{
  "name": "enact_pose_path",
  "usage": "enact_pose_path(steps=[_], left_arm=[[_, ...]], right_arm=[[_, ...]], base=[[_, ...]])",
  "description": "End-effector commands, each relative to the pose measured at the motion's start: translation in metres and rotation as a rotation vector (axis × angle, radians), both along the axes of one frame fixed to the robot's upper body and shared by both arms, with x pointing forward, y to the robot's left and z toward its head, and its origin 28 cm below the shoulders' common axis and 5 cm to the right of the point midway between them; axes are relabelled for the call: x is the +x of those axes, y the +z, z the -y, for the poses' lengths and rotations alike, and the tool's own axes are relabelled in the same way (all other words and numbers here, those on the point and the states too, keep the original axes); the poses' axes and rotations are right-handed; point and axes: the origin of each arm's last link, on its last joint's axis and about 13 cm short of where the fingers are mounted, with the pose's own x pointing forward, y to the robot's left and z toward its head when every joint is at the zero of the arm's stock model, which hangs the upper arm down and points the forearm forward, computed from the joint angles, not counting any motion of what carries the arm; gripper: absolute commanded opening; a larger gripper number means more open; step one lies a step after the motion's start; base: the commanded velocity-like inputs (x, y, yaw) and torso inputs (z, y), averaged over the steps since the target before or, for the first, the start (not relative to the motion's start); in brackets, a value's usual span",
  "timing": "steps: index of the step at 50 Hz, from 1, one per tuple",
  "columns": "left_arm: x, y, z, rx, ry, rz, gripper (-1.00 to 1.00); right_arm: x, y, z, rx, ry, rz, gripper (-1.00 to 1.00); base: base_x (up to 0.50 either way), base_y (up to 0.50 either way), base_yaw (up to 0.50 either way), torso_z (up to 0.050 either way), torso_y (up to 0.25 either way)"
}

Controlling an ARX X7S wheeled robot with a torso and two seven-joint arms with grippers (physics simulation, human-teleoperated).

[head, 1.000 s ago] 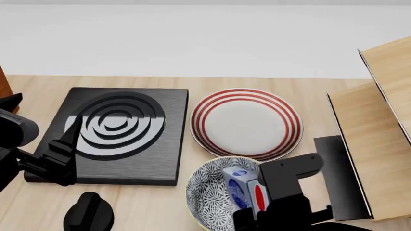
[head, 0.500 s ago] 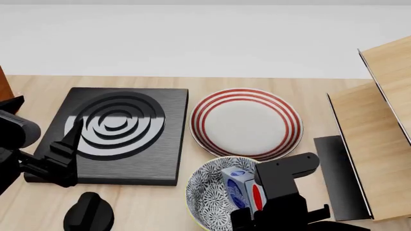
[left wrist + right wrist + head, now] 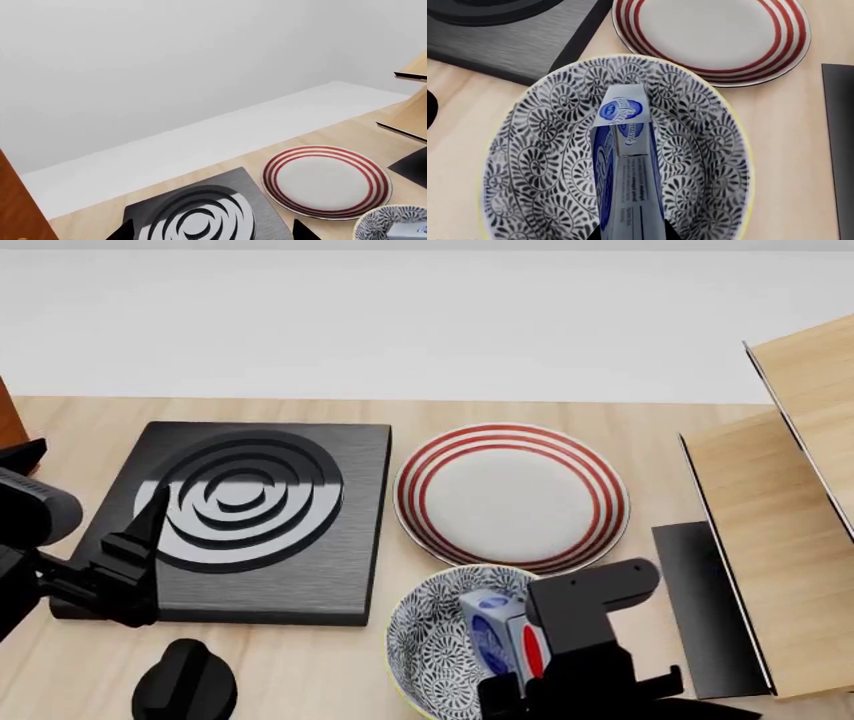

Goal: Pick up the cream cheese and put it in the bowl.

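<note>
Right wrist: cream cheese on-edge in bowl.

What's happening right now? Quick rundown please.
Right tool shut on cheese, held over the bowl. Left tool empty. Nothing in the way.

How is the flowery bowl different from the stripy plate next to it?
The bowl is deep, with dark swirly flowers all over and a yellow-green rim; the plate is flat, plain white inside red rings. The bowl has the cream cheese in it; the plate has nothing on it. Both are round and sit on the wooden table.
</note>
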Motion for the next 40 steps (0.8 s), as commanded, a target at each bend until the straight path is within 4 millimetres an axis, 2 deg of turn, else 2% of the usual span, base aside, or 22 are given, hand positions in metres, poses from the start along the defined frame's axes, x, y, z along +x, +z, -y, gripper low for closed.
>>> enact_pose_path(steps=[1,29,30,40], left_arm=[[0.0019,-0.0012,-0.0007,-0.002,0.004,-0.004,1.0],[0.0022,-0.0049,-0.001,0.003,0.004,-0.008,1.0],[0.0027,-0.005,-0.0011,0.0,0.005,-0.01,1.0],[0.0037,-0.0057,-0.0021,-0.003,0.007,-0.015,1.0]], right_arm=[[0.0055,-0.0043,-0.0011,-0.006,0.004,0.001,-1.0],[0.0049,-0.0015,-0.0023,-0.017,0.008,0.003,-1.0],[0.0049,-0.0015,-0.0023,-0.017,0.008,0.003,1.0],[0.0043,0.0022,-0.0026,-0.022,0.011,0.011,1.0]], base=[[0.0,0.0,0.0,0.0,0.0],[0.0,0.0,0.0,0.0,0.0],[0.0,0.0,0.0,0.0,0.0],[0.0,0.0,0.0,0.0,0.0]])
